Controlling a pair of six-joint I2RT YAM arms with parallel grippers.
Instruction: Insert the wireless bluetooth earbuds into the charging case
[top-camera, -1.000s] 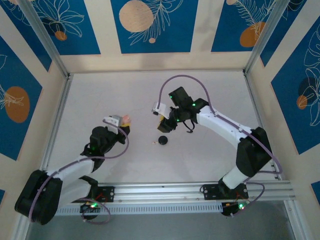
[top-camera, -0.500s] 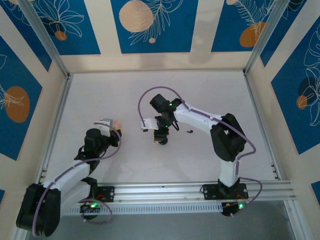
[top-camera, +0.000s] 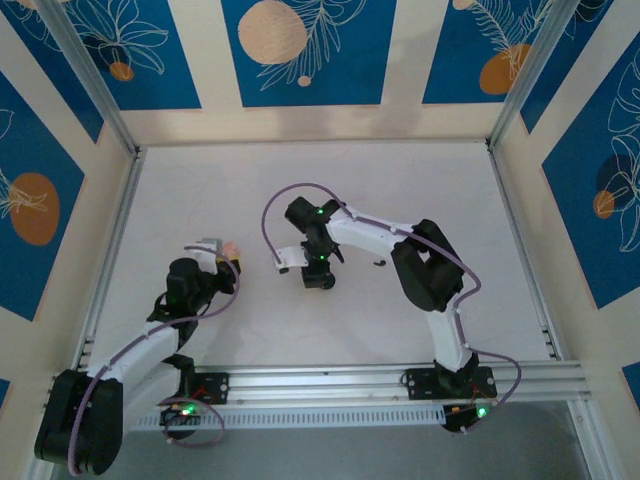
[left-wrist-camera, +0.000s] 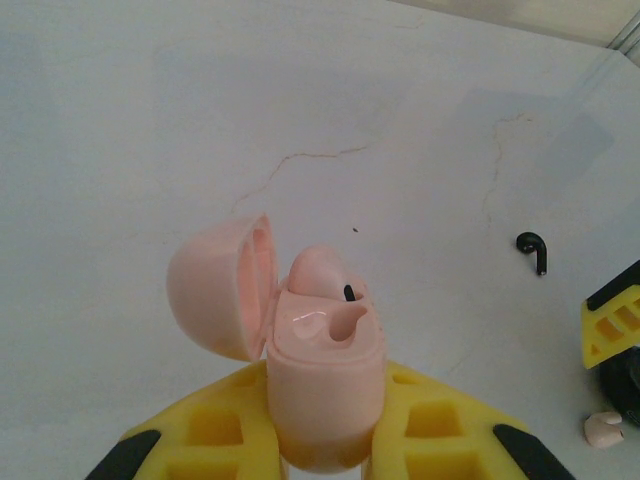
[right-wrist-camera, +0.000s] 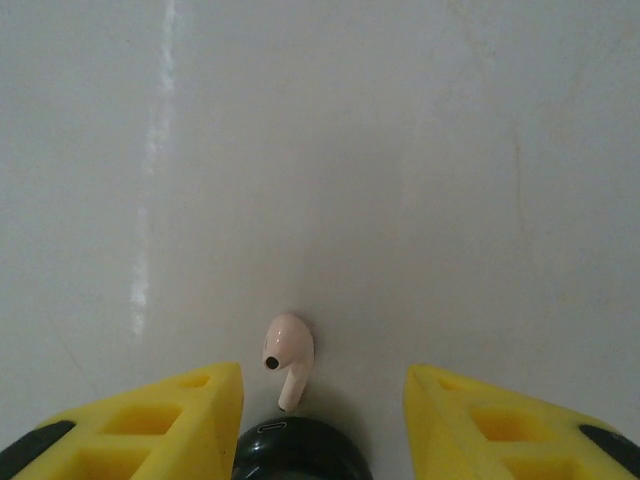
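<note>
**Right wrist view: claw spread over the loose bud**

The right wrist view shows the right gripper (right-wrist-camera: 320, 380) with its jaws spread and nothing held. The black case (right-wrist-camera: 300, 452) sits on the table (right-wrist-camera: 330, 150) between the yellow fingers (right-wrist-camera: 160, 415) and appears to touch neither. The loose bud (right-wrist-camera: 288, 362), pale pink, lies on its side just beyond the black case with its stem pointing towards it. Contact between the two cannot be confirmed. The jaws are probably centred here so they can come down on the loose bud, which belongs in the matching pink case.

Well to the left of the black case, the left gripper (left-wrist-camera: 325, 445) is clamped on the pink case (left-wrist-camera: 322, 385). The case is held upright with its lid (left-wrist-camera: 215, 300) swung out to one side, so the wells face up and a bud can be lowered in from above. A seated bud (left-wrist-camera: 318, 272) fills one well; the other looks vacant.

The black bud (left-wrist-camera: 533, 252) lies on the table near the black case, on the side away from the pink case.

Caution: the loose bud is small and rounded and may slip. The black case lies close enough to be nudged during closure.
</note>
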